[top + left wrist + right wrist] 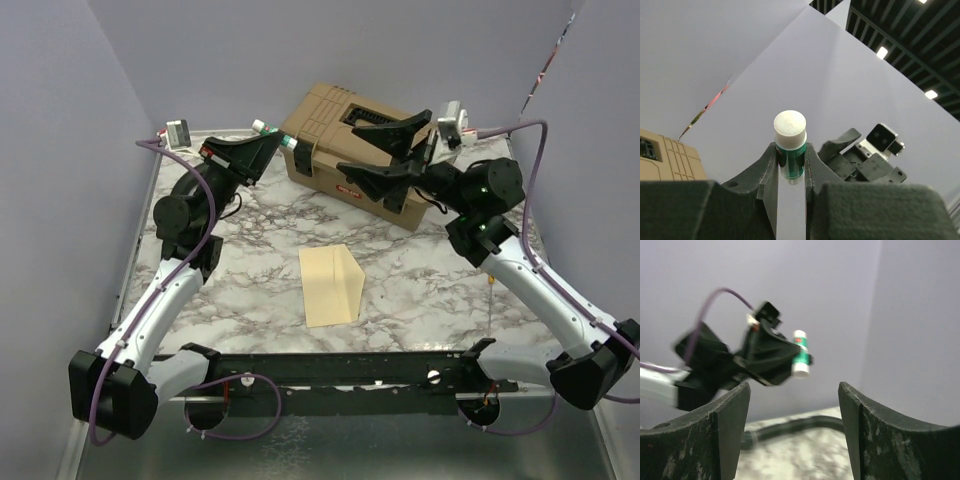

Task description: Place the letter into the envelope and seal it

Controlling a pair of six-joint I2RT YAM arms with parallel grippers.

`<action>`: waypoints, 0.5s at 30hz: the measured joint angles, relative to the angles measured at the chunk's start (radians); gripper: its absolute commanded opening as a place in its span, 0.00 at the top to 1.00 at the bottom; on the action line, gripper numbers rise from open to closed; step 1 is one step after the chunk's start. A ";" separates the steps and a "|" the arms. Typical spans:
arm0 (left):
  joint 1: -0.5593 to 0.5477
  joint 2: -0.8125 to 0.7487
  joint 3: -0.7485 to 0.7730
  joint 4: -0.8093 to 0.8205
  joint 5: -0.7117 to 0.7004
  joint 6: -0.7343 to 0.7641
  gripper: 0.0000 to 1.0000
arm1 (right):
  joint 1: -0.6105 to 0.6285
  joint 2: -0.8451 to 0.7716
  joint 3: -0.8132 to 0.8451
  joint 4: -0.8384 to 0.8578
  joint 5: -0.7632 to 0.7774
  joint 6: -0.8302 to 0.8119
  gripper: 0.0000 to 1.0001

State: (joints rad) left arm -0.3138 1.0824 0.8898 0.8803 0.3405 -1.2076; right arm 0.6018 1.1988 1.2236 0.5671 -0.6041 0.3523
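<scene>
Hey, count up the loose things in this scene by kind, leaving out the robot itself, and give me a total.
envelope: 1
toolbox: 1
glue stick: 1
total: 3

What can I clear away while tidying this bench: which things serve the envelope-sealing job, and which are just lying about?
For the job:
- envelope, lying between the arms
- glue stick, clamped in the left gripper
- the letter cannot be made out separately

Lying about:
- tan toolbox at the back
</scene>
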 measured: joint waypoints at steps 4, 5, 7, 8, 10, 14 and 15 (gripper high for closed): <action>0.000 -0.006 0.000 -0.049 -0.031 -0.043 1.00 | 0.041 0.047 -0.001 -0.049 0.093 -0.303 0.29; 0.000 -0.006 0.000 -0.060 -0.033 -0.050 1.00 | 0.045 0.053 -0.002 -0.054 0.111 -0.364 0.29; 0.000 -0.005 0.000 -0.085 -0.035 -0.068 1.00 | 0.084 0.099 -0.002 -0.060 0.141 -0.468 0.30; 0.000 -0.005 0.000 -0.095 -0.035 -0.074 1.00 | 0.103 0.114 -0.002 -0.061 0.154 -0.515 0.30; 0.000 -0.005 0.000 -0.114 -0.035 -0.083 1.00 | 0.143 0.142 -0.002 -0.060 0.178 -0.597 0.32; 0.000 -0.005 0.000 -0.138 -0.035 -0.092 1.00 | 0.204 0.185 -0.001 -0.050 0.214 -0.712 0.45; 0.000 -0.005 0.000 -0.144 -0.035 -0.093 1.00 | 0.215 0.195 0.001 -0.045 0.223 -0.732 0.46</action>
State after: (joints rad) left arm -0.3138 1.0775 0.8902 0.7364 0.3058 -1.3010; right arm 0.8165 1.3933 1.2243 0.5220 -0.3813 -0.3798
